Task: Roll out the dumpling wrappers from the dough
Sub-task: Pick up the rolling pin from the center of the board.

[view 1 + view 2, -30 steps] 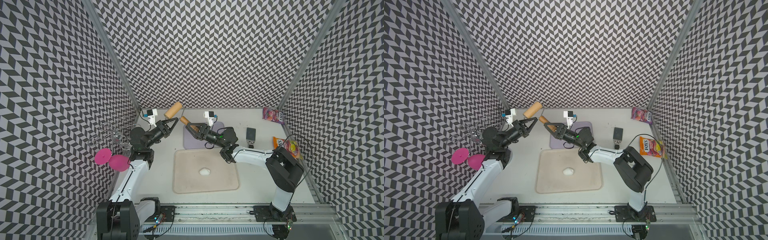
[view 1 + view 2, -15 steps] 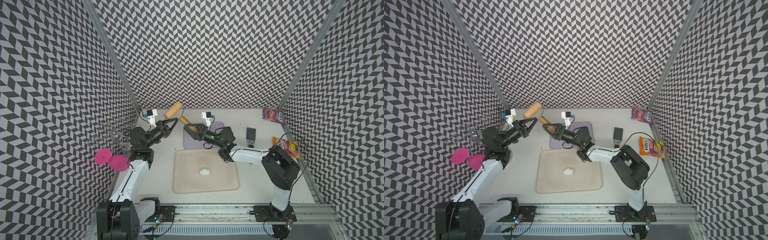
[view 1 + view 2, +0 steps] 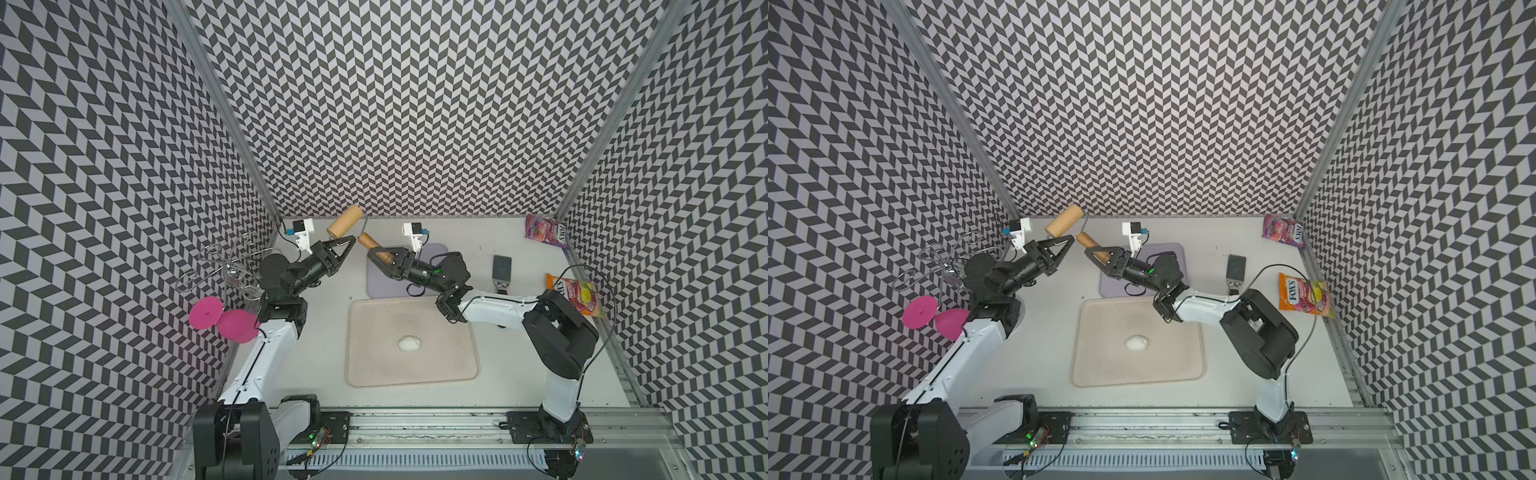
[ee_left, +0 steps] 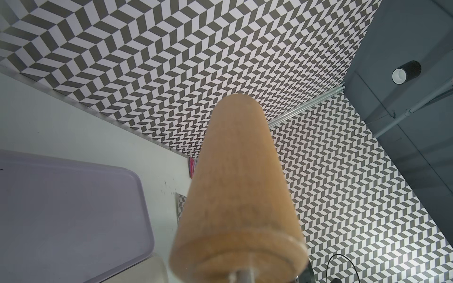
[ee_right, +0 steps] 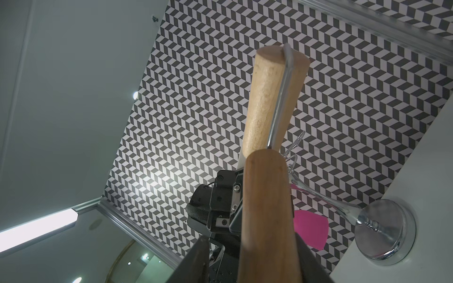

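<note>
The dough [image 3: 409, 343] is a small rounded white lump in the middle of the beige mat [image 3: 374, 365], also seen in a top view [image 3: 1137, 343]. No dumpling wrappers are in view. A wooden roller is held in the air at the back, with its drum [image 3: 344, 221] up and its handle [image 3: 374, 245] lower. My left gripper [image 3: 350, 242] is shut on the roller's metal rod beside the drum [image 4: 235, 191]. My right gripper [image 3: 380, 255] straddles the handle [image 5: 267, 220]. One finger [image 5: 304, 247] lies against the wood and the other finger [image 5: 196, 254] stands off it.
A purple tray [image 3: 436, 253] lies behind the mat under my right wrist. A black scraper [image 3: 501, 270] and two candy bags [image 3: 544, 230] [image 3: 575, 293] sit at the right. A wire rack [image 3: 220, 266] with pink discs [image 3: 205, 313] stands on the table at the left.
My right gripper's jaws have narrowed around the roller's handle. The left arm, the roller and the dough have stayed put.
</note>
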Controlling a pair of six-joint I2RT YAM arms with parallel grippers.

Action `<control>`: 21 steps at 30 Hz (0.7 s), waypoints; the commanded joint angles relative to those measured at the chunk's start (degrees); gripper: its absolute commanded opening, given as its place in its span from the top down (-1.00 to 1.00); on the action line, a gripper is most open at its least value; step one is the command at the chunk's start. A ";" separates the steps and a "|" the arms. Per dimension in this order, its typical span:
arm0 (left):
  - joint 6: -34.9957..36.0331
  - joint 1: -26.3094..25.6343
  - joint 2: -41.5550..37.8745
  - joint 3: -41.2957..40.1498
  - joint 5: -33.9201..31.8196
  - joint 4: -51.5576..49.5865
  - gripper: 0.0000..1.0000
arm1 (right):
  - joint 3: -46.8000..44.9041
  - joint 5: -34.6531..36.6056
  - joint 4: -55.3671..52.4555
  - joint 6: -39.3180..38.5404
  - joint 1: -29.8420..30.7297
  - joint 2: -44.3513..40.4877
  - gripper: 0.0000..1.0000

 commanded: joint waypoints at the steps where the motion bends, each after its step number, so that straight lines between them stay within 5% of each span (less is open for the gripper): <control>1: 0.77 0.15 -1.11 1.11 1.31 1.81 1.00 | 1.44 -0.46 2.61 -1.10 -0.19 0.12 0.06; 7: 0.67 0.13 -1.12 0.82 1.60 1.70 1.00 | 0.58 0.58 2.40 -1.95 -0.47 -0.90 0.25; 18: 1.07 -0.22 -0.89 0.68 1.54 1.68 1.00 | -1.01 1.77 2.68 -2.82 -0.74 -2.39 0.99; 21: 1.67 -0.22 -0.94 0.34 1.68 1.25 1.00 | -1.71 1.95 3.18 -2.55 -0.82 -3.04 1.00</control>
